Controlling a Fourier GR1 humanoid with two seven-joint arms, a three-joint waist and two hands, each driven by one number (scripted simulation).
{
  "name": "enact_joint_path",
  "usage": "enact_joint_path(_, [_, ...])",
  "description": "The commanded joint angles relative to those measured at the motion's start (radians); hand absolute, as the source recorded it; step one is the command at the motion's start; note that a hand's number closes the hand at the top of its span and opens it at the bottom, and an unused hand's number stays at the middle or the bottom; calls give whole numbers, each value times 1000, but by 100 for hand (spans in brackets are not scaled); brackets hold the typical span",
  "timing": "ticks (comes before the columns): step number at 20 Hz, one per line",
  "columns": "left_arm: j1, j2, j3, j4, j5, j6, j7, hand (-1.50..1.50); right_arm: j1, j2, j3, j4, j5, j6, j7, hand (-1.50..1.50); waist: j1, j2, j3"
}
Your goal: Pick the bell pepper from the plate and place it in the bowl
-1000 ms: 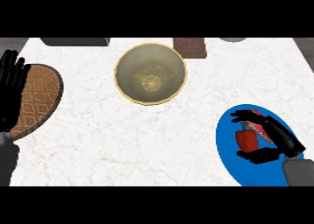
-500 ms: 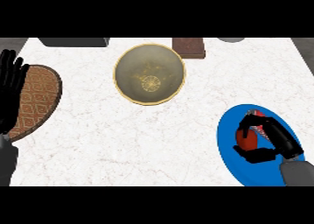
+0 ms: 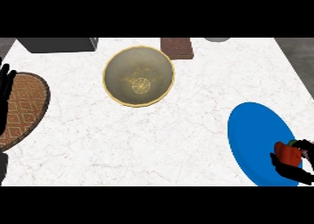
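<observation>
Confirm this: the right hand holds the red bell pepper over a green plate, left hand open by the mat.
Wrong colour: the plate is blue, not green, per the head view. The right hand does hold the red bell pepper over it; the left hand rests open by the mat.

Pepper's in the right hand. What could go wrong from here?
The right hand curls round the bell pepper at the view's right edge, partly cut off, so the hold can't be checked; it might slip.
The bowl lies far across the counter, so the carry is long.
The brown block beside the bowl's rim could get knocked.
</observation>
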Motion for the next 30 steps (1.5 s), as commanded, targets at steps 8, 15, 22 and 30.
enact_joint_path(8, [25,2,-9,-29,-1,-13,8,0,242,89,64,-700,172,69,480,150,9,9,20])
enact_joint_path(15, [-29,13,-4,-8,22,-31,33,0,214,142,230,-1225,241,266,709,150,44,20,23])
enact_joint_path(22, [-63,-26,-49,-14,-7,-12,16,0,-98,267,438,-1284,256,386,961,150,80,25,24])
enact_joint_path(30, [-78,-28,-46,23,-4,-27,1,0,-664,365,550,-965,242,451,1342,150,94,29,26])
